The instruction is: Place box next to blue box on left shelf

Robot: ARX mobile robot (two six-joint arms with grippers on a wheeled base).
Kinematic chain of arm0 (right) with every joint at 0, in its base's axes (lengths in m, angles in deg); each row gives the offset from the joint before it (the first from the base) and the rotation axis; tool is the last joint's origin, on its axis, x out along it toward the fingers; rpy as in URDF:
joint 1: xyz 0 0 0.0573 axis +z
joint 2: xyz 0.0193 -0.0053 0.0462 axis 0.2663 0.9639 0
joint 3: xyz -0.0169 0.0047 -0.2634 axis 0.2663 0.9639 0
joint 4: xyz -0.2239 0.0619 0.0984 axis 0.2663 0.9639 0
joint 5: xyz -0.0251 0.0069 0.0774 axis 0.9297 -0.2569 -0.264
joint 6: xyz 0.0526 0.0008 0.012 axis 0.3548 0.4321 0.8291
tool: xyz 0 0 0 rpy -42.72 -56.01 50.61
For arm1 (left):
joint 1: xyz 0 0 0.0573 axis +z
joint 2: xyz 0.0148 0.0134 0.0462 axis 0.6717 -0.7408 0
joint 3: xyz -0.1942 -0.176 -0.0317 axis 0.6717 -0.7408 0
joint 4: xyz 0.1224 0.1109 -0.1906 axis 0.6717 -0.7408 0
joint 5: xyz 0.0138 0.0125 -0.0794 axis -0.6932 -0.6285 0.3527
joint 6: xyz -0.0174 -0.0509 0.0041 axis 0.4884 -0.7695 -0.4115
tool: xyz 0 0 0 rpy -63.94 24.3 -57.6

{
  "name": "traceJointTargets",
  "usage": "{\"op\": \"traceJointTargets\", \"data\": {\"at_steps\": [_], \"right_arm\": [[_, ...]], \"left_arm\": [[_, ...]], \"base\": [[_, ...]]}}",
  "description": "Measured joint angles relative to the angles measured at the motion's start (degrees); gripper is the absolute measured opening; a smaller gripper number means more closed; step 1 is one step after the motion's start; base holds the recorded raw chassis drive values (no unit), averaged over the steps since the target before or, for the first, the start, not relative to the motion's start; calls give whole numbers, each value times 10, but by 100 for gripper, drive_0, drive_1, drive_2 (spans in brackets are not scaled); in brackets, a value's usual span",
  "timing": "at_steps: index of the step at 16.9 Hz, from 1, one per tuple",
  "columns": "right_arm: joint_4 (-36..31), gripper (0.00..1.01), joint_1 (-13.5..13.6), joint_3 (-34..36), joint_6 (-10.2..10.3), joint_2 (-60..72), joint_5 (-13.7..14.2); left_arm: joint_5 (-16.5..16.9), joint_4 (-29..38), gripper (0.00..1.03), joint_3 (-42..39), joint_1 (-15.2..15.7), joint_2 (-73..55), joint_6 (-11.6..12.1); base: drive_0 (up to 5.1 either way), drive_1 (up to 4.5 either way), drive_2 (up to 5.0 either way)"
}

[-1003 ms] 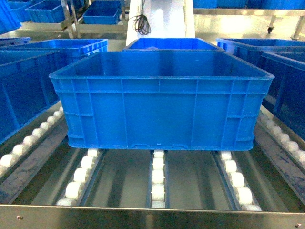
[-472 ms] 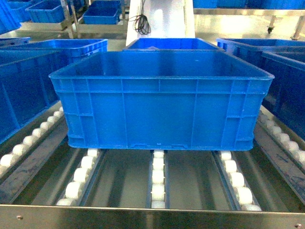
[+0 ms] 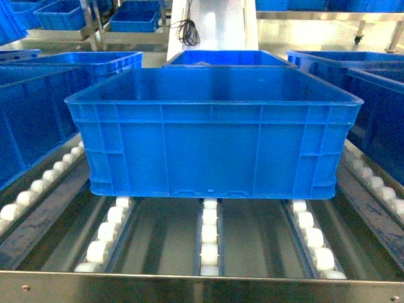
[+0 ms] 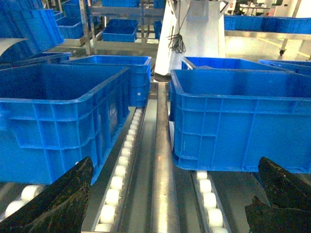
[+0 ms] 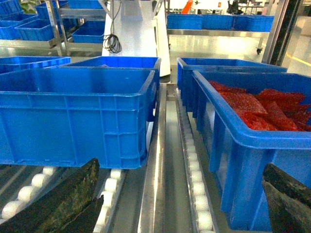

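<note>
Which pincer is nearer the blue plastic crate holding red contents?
Right. The right pincer faces the gap beside that blue plastic crate of red contents, one finger before its near wall. The left pincer faces the gap to the left of the empty middle blue crate.

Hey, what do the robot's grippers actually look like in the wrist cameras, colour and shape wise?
Only the finger ends show. The left gripper has two dark, almost black fingers with a rough, speckled surface, broad and tapering, at the bottom corners. The right gripper has fingers that look the same. No cables or markings show, and the head view shows no arms.
</note>
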Motion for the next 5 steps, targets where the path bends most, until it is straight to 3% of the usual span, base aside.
{"op": "traceJointTargets", "data": {"at_steps": [5], "right_arm": [[0,98,0,0,0,0,0]], "left_arm": [[0,0,98,0,0,0,0]], "base": [[0,0,0]]}}
